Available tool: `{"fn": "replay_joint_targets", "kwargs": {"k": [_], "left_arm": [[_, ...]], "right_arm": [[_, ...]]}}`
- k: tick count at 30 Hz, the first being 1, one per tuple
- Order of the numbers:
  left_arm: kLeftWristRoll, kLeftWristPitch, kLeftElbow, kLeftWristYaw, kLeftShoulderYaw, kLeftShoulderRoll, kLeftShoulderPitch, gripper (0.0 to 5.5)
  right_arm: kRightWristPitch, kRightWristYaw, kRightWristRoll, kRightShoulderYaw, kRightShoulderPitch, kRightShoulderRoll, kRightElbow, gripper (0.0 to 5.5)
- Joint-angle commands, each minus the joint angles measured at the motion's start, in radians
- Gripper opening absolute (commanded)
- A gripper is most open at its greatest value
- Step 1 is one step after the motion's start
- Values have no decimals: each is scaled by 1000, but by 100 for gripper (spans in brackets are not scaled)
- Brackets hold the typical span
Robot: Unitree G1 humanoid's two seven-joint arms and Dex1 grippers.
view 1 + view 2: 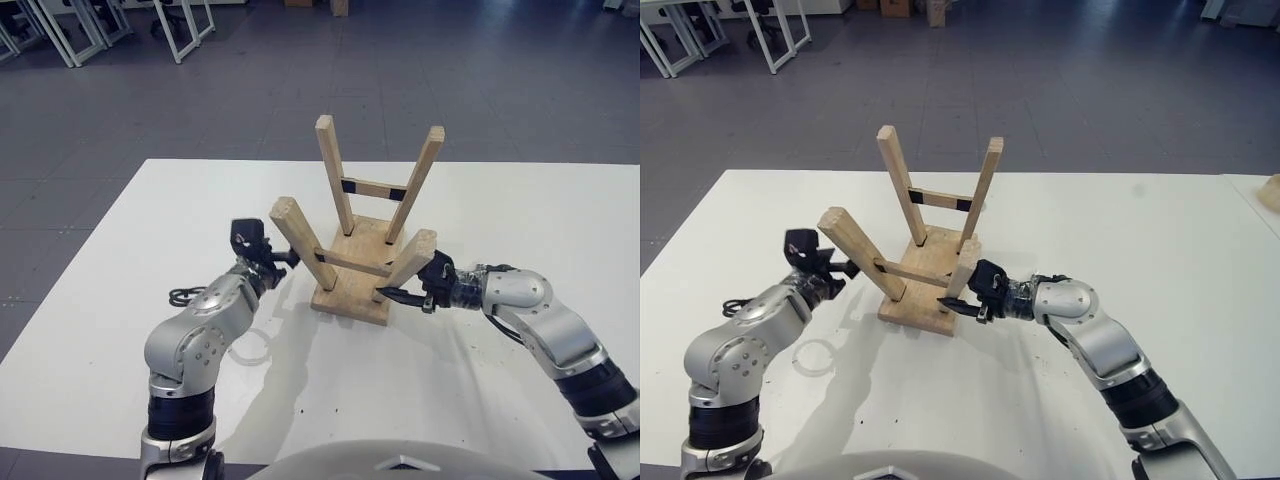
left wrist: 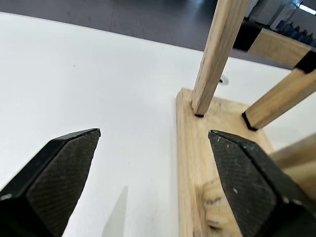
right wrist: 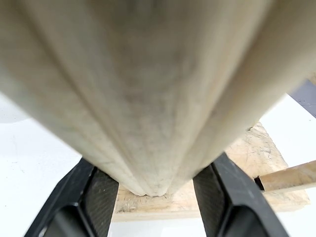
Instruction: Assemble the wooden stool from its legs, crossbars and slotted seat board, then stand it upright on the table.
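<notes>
Right tool: closed around the near right leg just above the seat board, one finger pressed to each side of the wood.
Left tool: fingers spread wide and gripping nothing, just left of the seat board, close beside the near left leg.
Stool: upside down, with the seat board flat on the table and all four legs rising from it and leaning outward.
Far legs: far left leg and far right leg stand at the back of the seat board, joined by the far crossbar, which has black ends.
Near crossbar: runs between the two near legs, low over the seat board.
Black cable: on the left arm, well left of the seat board.
Faint ring of light: flat on the table, near the seat board's front left corner.
</notes>
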Motion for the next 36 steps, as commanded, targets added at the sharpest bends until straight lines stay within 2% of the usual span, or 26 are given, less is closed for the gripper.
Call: {"fn": "replay_joint_targets", "kwargs": {"k": [1, 5, 10, 13, 16, 20, 23, 26, 30, 33, 36], "left_arm": [[79, -95, 110, -55, 66, 50, -12, 410], [121, -132, 153, -96, 76, 48, -2, 410], [152, -164, 133, -90, 64, -12, 4, 410], [126, -282, 52, -64, 143, -70, -113, 410], [23, -309, -50, -58, 182, -116, -282, 410], [-321, -110, -165, 157, 188, -218, -506, 410], [-476, -35, -176, 295, 211, -197, -600, 410], [-542, 49, -156, 369, 194, -151, -539, 410], [-537, 135, -145, 381, 105, -136, -364, 410], [-545, 144, -141, 376, 68, -147, -299, 410], [-575, 94, -142, 378, 71, -176, -313, 410]], "right_arm": [[-26, 82, -36, 32, 91, -2, 169, 203], [-138, 120, -58, -6, -4, 2, 244, 203], [-160, 169, -63, -12, -68, 8, 252, 203], [-169, 169, -89, -3, -46, 6, 258, 203], [-170, 162, -100, 1, -21, 5, 251, 203], [-168, 156, -108, 11, -8, 12, 242, 203], [-164, 151, -108, 11, -4, 15, 235, 203], [-159, 145, -107, 10, 4, 14, 225, 203], [-156, 140, -105, 8, 7, 13, 217, 203], [-154, 138, -106, 6, 8, 15, 214, 203], [-155, 136, -108, 3, 9, 21, 215, 203]]}}
